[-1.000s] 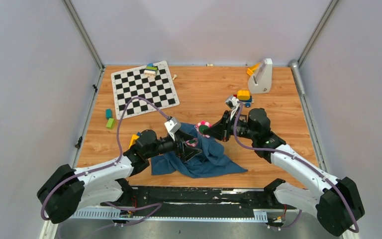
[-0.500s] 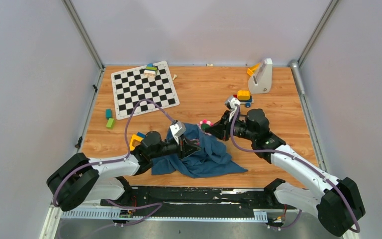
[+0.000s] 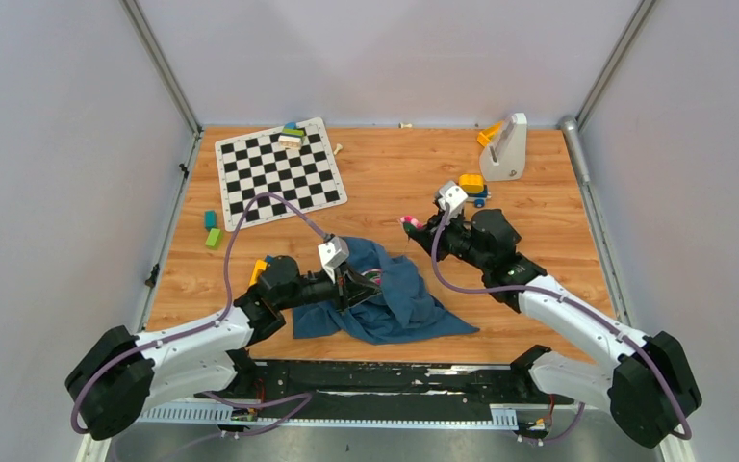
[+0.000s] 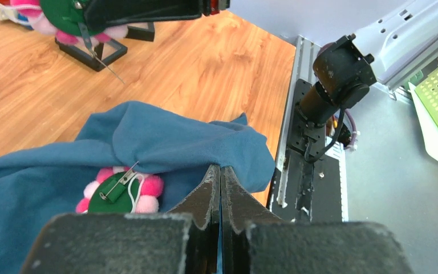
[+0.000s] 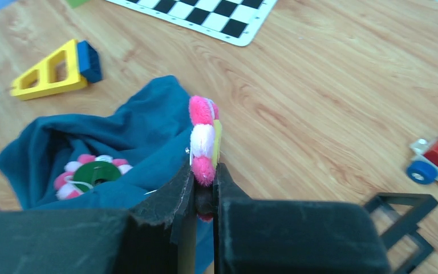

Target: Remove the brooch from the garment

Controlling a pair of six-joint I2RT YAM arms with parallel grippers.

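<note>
While the right gripper (image 5: 204,174) is clamping a fuzzy pink-white brooch (image 5: 203,137), the left gripper (image 4: 220,171), fingers together, is in the air above crumpled blue cloth (image 4: 165,137).

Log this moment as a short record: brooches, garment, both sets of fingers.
brooch: gripped edge-on by right fingers, held clear of the cloth
garment: blue, crumpled on wood
second brooch: lying on the garment, pin in the cloth
left fingers: shut, tips in the air above the garment
</note>
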